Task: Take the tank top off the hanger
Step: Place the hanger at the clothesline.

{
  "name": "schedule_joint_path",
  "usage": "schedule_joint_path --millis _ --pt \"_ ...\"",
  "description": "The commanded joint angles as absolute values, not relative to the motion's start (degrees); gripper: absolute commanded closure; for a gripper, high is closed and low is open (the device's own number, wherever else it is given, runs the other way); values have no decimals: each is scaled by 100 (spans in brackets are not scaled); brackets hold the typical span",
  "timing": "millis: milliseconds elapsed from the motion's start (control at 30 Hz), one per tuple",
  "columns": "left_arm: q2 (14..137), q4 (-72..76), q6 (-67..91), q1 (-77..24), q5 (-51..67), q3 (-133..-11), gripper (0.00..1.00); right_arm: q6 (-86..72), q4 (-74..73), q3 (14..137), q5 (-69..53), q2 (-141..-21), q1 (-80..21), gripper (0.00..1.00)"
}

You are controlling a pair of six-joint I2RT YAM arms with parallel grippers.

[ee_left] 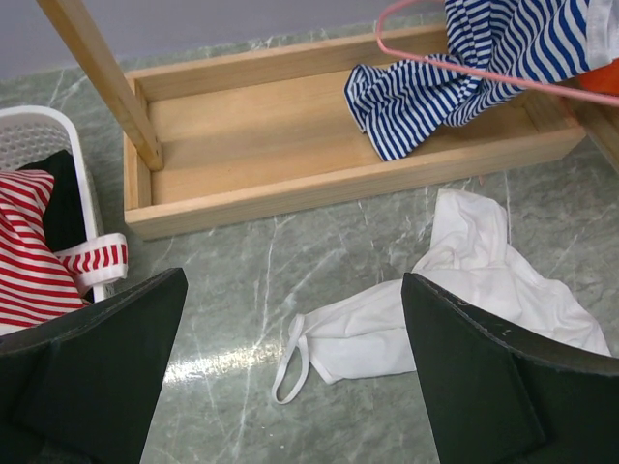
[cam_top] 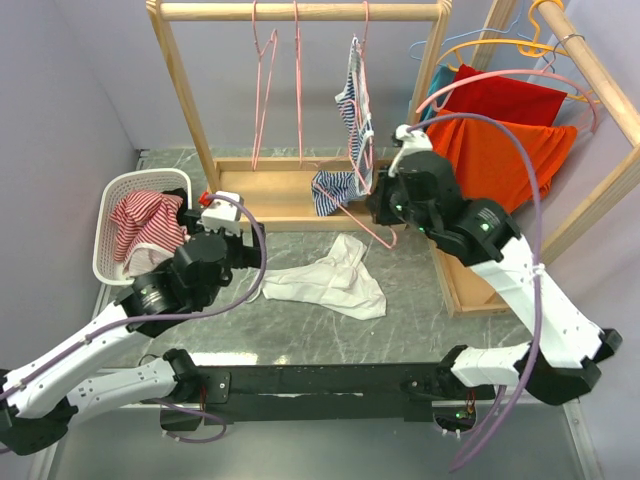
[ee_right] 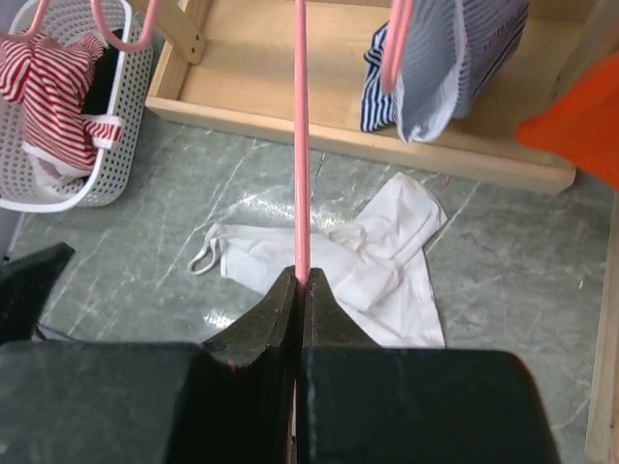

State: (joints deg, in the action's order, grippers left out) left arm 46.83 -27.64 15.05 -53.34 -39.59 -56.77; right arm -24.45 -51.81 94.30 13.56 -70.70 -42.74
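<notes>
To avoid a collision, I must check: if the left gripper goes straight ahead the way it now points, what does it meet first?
The open left gripper would probably meet the wooden rack ahead; depth is unclear.

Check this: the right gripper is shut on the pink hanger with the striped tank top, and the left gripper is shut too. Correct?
No. The left gripper is open, jaws wide apart, as the left wrist view shows. The right gripper is indeed shut on the pink hanger with the striped tank top.
</notes>
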Motion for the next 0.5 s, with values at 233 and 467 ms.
schedule_joint_path --millis 233,467 --pt "5010 -2804 2363 -5335 -4314 -5977 1 -2356 -4658 11337 3735 -8402 -4834 100" --pt "5150 -2690 3058 -5344 -3947 -5468 1 -1829 -4280 12189 3815 -8920 -4851 100"
